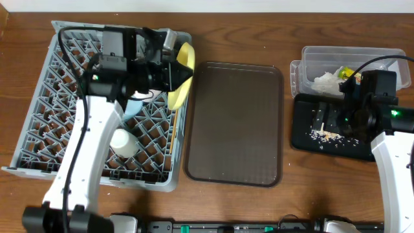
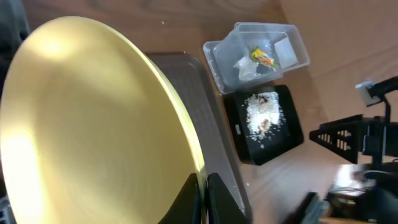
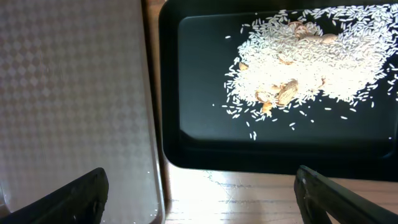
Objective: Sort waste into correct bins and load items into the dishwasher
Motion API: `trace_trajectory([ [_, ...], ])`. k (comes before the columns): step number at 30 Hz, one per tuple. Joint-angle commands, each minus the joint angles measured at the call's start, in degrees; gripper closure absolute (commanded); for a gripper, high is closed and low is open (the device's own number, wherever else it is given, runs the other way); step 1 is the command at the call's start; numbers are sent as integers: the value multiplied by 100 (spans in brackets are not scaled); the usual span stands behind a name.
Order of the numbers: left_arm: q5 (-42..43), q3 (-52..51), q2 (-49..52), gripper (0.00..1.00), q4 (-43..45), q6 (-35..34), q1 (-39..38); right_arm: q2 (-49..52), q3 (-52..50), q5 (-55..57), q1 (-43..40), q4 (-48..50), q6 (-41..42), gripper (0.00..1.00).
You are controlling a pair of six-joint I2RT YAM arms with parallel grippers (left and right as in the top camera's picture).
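Observation:
My left gripper (image 1: 174, 75) is shut on the rim of the round yellow plate (image 1: 185, 59), holding it on edge over the right side of the grey dishwasher rack (image 1: 39, 116). In the left wrist view the plate (image 2: 93, 124) fills the left half of the frame, its rim pinched between the fingertips of the left gripper (image 2: 204, 190). A light blue bowl (image 1: 132, 107) and a white bowl (image 1: 123, 142) sit in the rack. My right gripper (image 1: 344, 120) hovers open and empty above the black tray (image 1: 304, 139). Beige food scraps (image 3: 298, 62) lie in that tray (image 3: 205, 149). Right gripper (image 3: 202, 196).
A dark brown serving tray (image 1: 236, 123) lies between the rack and the bins. The clear tub (image 1: 381, 58) behind the black tray holds crumpled white paper (image 1: 326, 81) and a yellow-green wrapper (image 2: 262, 57). Thin wooden sticks (image 1: 173, 133) lie along the rack's right side.

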Motion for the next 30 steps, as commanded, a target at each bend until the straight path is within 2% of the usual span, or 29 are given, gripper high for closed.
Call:
trace_trajectory([
  [1,595,114,321,94,20,-26,227,-44,81,28,-33,0,44,7],
  [7,588,111,796,94,-4,-22,481,-44,81,28,-33,0,44,7],
  [9,531,109,839,91,-2,-22,568,-44,81,28,-33,0,44,7],
  [11,343,109,835,68,-4,-20,647,-44,81,28,-33,2,44,7],
  [12,304,109,824,60,-7,-13,693,-44,81,28,-33,7,44,6],
  [14,286,109,822,50,-7,28,791,-44,81,2,-33,50,46,5],
  [15,160,111,822,41,-31,28,887,-44,81,-74,-31,127,46,5],
  [19,-525,111,739,29,-201,50,1045,-44,81,-586,-17,461,-37,4],
  [20,-997,111,612,27,-326,94,1078,-44,81,-1027,26,745,-337,3],
  [22,-1526,111,433,26,-446,109,1075,-44,81,-1220,131,1056,-431,3],
  [26,-2577,111,-13,23,-820,70,1058,-33,81,-1182,483,1665,-549,2],
  [30,-3475,111,-372,22,-1565,-273,1058,26,81,-702,907,1849,-643,2],
])
